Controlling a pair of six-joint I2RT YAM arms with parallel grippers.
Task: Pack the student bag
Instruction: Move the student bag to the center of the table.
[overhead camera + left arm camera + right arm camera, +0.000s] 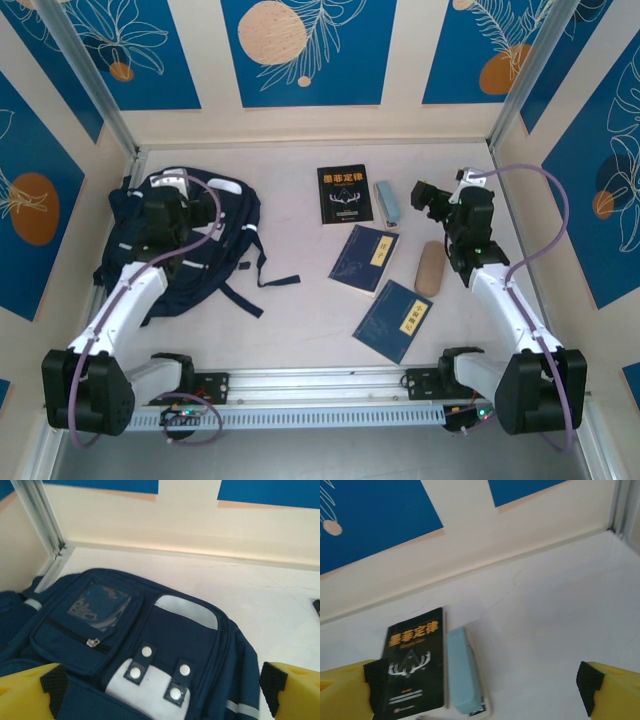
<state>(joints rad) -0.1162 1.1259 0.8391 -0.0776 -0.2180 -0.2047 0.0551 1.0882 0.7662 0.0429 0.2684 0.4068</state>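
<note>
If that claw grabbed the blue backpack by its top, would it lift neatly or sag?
Probably sag: the backpack is soft fabric lying slumped and flat, so it looks mostly empty and fairly light. Its loose straps trail across the table and would likely dangle or drag.

student bag (185, 245) left, 3 books (365, 258) right, table (300, 320)
</note>
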